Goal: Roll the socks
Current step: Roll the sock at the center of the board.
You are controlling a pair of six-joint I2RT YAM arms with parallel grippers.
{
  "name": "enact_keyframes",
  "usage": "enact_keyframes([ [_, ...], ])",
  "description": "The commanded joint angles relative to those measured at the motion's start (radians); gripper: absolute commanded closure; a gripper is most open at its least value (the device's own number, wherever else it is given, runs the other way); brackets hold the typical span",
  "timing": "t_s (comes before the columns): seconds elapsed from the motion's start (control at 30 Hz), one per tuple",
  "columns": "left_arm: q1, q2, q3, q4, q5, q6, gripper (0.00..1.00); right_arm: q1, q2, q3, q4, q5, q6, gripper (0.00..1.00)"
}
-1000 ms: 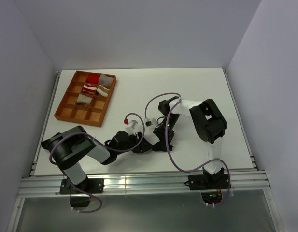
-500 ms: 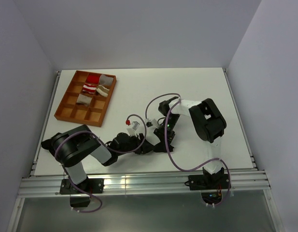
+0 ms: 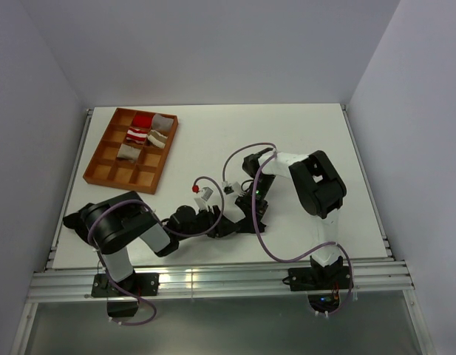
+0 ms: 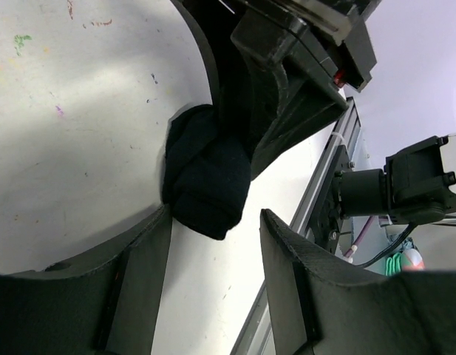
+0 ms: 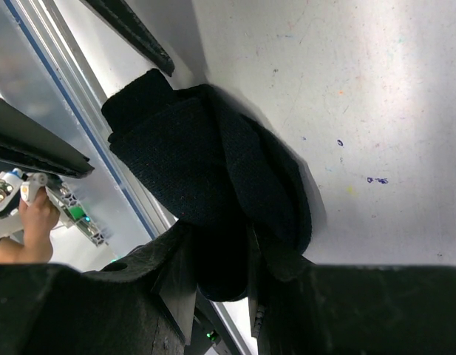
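The black sock (image 4: 209, 174) lies bunched on the surface (image 4: 72, 118) at about 6 o'clock in the overhead view, near the front edge between the two arms. The right pincer (image 5: 220, 259) is narrowed onto one end of it, with fabric squeezed between its fingers. The left pincer (image 4: 215, 222) stands partly open with the bundle at its mouth, gripping nothing. To roll tidily, the left one probably needs to close on the loose fold and turn it over the pinned end, while the right squeezes firmly so the roll cannot spring apart.
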Motion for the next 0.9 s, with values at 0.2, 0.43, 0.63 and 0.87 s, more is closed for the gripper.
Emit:
enact_keyframes([
  [0.2, -0.010, 0.064, 0.069, 0.033, 0.024, -0.013, 0.44, -0.004, 0.054, 0.001, 0.094, 0.122, -0.010, 0.84],
  [0.43, -0.010, 0.084, 0.134, -0.114, 0.001, -0.022, 0.48, -0.004, 0.045, 0.001, 0.092, 0.116, -0.008, 0.84],
  [0.63, -0.010, 0.078, 0.198, -0.355, -0.028, -0.022, 0.70, -0.004, 0.042, 0.001, 0.094, 0.109, -0.005, 0.84],
  [0.87, -0.010, 0.072, 0.249, -0.541, -0.062, -0.016, 0.94, -0.002, 0.008, -0.010, 0.120, 0.112, 0.010, 0.71],
])
